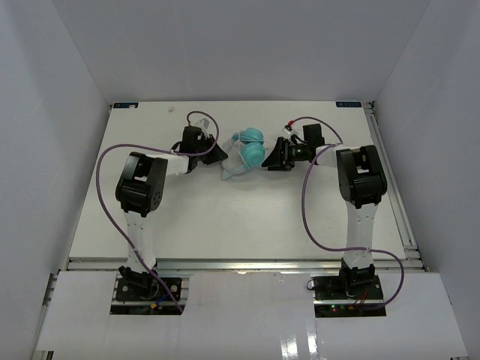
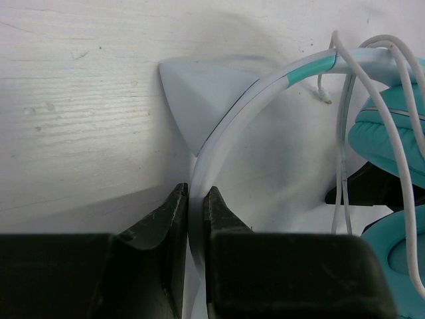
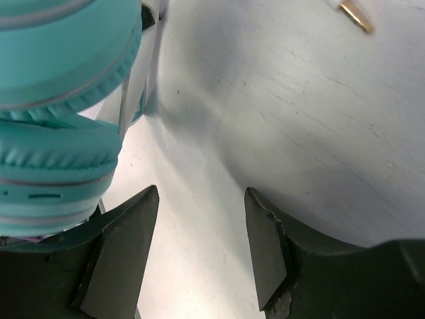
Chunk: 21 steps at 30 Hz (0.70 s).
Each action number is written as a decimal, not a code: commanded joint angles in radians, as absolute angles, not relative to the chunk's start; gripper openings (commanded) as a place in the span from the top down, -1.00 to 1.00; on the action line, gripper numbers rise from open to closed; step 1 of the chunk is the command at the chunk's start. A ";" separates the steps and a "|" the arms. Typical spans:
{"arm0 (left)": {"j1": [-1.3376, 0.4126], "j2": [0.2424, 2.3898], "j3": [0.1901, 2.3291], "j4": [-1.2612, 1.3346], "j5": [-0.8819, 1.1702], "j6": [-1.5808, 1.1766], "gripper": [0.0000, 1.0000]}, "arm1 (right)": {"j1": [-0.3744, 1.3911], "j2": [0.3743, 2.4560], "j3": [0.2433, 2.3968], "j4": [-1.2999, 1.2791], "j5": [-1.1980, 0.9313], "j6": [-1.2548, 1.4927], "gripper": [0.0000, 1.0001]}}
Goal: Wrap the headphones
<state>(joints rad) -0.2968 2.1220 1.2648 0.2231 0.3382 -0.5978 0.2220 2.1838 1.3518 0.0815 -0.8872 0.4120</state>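
Observation:
The headphones (image 1: 252,148) lie at the table's far middle, with two teal ear cups (image 2: 392,143) side by side. My left gripper (image 2: 196,194) is shut on the pale white headband (image 2: 229,123), just below a pale triangular ear (image 2: 199,100) on the band. The thin white cord (image 2: 344,159) hangs in loops over the band and the cups. My right gripper (image 3: 202,199) stands open just right of the ear cups (image 3: 60,66), with nothing but bare table between its fingers. The cord's gold plug tip (image 3: 355,16) lies beyond it.
Purple arm cables (image 1: 311,214) loop over the table beside both arms. White walls close in the left, back and right sides. A metal rail (image 1: 394,187) runs along the table's right edge.

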 commanded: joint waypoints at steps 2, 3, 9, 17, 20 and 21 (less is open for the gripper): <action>-0.271 2.078 1.264 0.148 0.322 -0.618 1.00 | 0.201 2.163 1.330 0.104 -0.916 0.401 -0.23; -0.271 2.082 1.269 0.140 0.315 -0.619 1.00 | 0.199 2.159 1.327 0.103 -0.917 0.400 -0.23; -0.270 2.117 1.341 0.051 0.262 -0.627 1.00 | 0.193 2.130 1.294 0.104 -0.921 0.386 -0.23; -0.270 2.190 1.480 -0.114 0.166 -0.664 1.00 | 0.189 2.059 1.230 0.103 -0.933 0.347 -0.23; -0.270 2.217 1.535 -0.168 0.125 -0.669 1.00 | 0.189 2.021 1.197 0.095 -0.931 0.319 -0.24; -0.270 2.222 1.547 -0.188 0.108 -0.672 1.00 | 0.189 2.010 1.193 0.084 -0.930 0.303 -0.24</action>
<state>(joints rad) -0.2775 2.1906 1.4886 -0.0395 0.1879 -0.6317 0.1963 2.0936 1.2179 0.0998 -0.9192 0.3641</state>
